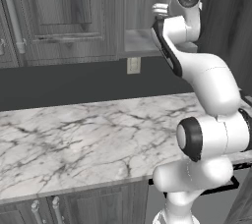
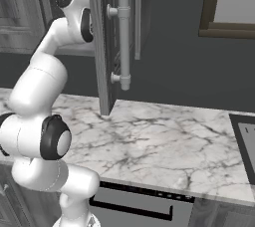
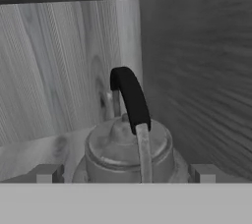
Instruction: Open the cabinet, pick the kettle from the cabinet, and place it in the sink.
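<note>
The white arm [image 1: 206,80] rises from the lower right of the left base view, folds at a dark-ringed elbow joint and reaches up and back toward the upper middle of the frame, where its hand goes into the open cabinet [image 1: 142,21]; in the right base view the same arm climbs from the lower left to the upper left and passes behind the swung-out door [image 2: 102,42]. In the hand view the gripper [image 3: 125,174] stands wide, its two grey fingertips [image 3: 47,174] showing low at left and right with the kettle [image 3: 128,149] between them, and neither tip visibly touches it. The kettle sits at the lower middle of that view on the pale grey shelf [image 3: 34,152], in the back corner of the cabinet, where a lighter grained wall meets a darker one. It is squat and rounded, of dull grey metal, with a domed lid and a small knob, and a thin arched handle [image 3: 130,95] whose top is dark and glossy. The cabinet is dark grey wood grain, the door has a long vertical silver bar handle [image 2: 123,42], smooth and cylindrical. Below, the worktop [image 1: 74,134] is white marble with grey veins, and at the right edge of the right base view a corner of the black sink [image 2: 246,141] shows.
</note>
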You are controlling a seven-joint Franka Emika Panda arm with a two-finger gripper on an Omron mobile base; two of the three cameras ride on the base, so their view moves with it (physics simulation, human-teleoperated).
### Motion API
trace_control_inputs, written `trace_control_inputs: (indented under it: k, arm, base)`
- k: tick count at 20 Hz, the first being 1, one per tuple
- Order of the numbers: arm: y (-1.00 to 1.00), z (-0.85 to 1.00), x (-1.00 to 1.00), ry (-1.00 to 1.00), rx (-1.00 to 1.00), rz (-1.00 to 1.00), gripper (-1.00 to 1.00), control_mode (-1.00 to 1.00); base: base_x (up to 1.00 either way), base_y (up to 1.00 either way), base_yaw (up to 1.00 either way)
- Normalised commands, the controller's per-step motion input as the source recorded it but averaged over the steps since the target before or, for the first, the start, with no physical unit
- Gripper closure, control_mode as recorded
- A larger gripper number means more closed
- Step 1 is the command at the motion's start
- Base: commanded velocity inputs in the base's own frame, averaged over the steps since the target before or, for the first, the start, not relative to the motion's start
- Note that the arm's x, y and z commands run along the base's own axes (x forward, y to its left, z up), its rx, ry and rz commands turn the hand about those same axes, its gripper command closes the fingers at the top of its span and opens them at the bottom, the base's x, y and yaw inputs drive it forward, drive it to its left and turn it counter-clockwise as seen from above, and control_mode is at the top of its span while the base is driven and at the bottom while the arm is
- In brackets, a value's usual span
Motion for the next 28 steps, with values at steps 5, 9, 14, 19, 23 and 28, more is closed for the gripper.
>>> trace_control_inputs:
  k: [5, 9, 14, 19, 23, 28]
  arm:
    - [-0.06, 0.03, 0.20, 0.00, 0.00, 0.00, -1.00, -1.00]
    - [-0.01, 0.00, 0.22, 0.00, 0.00, 0.00, -1.00, -1.00]
    - [0.00, -0.01, 0.21, 0.00, 0.00, 0.00, -1.00, -1.00]
    - [0.00, 0.00, 0.20, -0.02, 0.00, 0.00, -1.00, -1.00]
    - [0.00, -0.03, 0.08, 0.00, 0.00, 0.00, -1.00, -1.00]
    - [0.00, -0.10, 0.02, 0.00, 0.00, 0.00, 1.00, -1.00]
  base:
    - [0.00, 0.00, 0.00]
    - [0.00, 0.00, 0.00]
    - [0.00, 0.00, 0.00]
    - [0.00, 0.00, 0.00]
    - [0.00, 0.00, 0.00]
    - [0.00, 0.00, 0.00]
